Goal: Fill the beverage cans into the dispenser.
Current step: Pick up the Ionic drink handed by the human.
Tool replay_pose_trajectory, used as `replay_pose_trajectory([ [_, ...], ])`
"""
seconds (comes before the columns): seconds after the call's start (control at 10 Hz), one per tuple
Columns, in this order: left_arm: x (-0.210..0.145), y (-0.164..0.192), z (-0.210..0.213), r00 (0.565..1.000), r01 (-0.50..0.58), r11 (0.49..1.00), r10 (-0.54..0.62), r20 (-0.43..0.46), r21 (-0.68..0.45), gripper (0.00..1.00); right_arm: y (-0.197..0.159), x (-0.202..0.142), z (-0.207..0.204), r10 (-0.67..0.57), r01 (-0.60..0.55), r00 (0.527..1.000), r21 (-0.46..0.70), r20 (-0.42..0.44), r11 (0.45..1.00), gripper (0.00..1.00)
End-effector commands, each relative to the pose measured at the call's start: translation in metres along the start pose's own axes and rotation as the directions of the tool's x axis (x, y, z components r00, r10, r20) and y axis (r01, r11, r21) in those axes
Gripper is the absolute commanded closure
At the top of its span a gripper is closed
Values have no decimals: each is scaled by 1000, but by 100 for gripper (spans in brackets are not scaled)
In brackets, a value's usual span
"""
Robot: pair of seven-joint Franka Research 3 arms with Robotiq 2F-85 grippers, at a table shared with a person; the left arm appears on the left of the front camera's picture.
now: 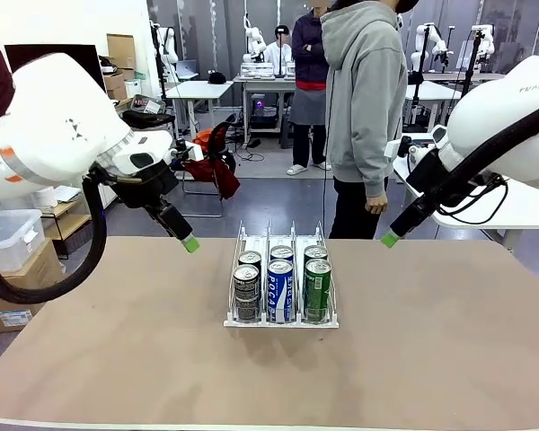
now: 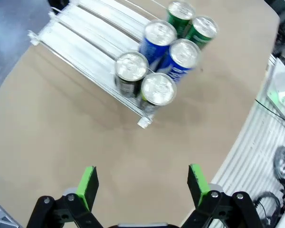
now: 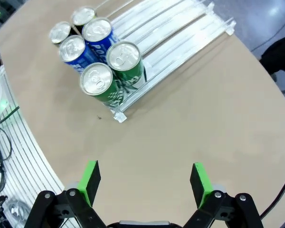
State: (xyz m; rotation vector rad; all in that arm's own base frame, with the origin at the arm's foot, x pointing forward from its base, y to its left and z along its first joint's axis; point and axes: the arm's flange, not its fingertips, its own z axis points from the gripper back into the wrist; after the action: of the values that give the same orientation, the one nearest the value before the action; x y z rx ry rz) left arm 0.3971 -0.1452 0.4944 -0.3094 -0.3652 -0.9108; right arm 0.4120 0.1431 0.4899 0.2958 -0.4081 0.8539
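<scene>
The clear three-lane dispenser (image 1: 283, 321) stands at the table's middle. Each lane holds two upright beverage cans at its near end: dark grey (image 1: 246, 293) in the left lane, blue (image 1: 279, 287) in the middle, green (image 1: 317, 287) on the right. My left gripper (image 1: 189, 241) hangs above the table, left of the dispenser, open and empty. The right gripper (image 1: 391, 239) hovers to the dispenser's right, also open and empty. In the left wrist view the open gripper (image 2: 142, 185) looks down on the dispenser (image 2: 85, 33) and cans (image 2: 156, 88). The right wrist view shows its open gripper (image 3: 145, 183) below the green cans (image 3: 99, 80).
A person in a grey hoodie (image 1: 364, 108) stands at the table's far side, hands down. A clear bin (image 1: 9, 235) and a cardboard box (image 1: 13, 310) sit off the table's left. Bare tabletop (image 1: 117, 359) surrounds the dispenser.
</scene>
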Motion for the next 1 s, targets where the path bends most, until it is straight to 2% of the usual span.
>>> replay_pose_trajectory([
  [0.0,4,3,40,994,84,989,-91,-57,-124,0,-18,0,25,33,-37,999,96,37,995,0],
  [0.1,3,8,54,991,117,980,-126,-42,-161,0,-22,0,39,44,-49,998,140,36,989,0],
  [0.3,7,18,96,991,128,974,-117,72,-188,0,-30,-2,82,46,-63,993,169,107,984,0],
  [0.4,15,13,116,985,84,984,-59,159,-158,0,-31,-2,100,28,-50,988,149,152,988,0],
  [0.6,23,5,145,962,100,992,-76,263,-78,0,-33,3,133,-12,-18,974,133,225,991,0],
  [0.9,29,5,172,944,26,1000,-23,329,-5,0,-31,5,175,-48,38,956,38,291,999,0],
])
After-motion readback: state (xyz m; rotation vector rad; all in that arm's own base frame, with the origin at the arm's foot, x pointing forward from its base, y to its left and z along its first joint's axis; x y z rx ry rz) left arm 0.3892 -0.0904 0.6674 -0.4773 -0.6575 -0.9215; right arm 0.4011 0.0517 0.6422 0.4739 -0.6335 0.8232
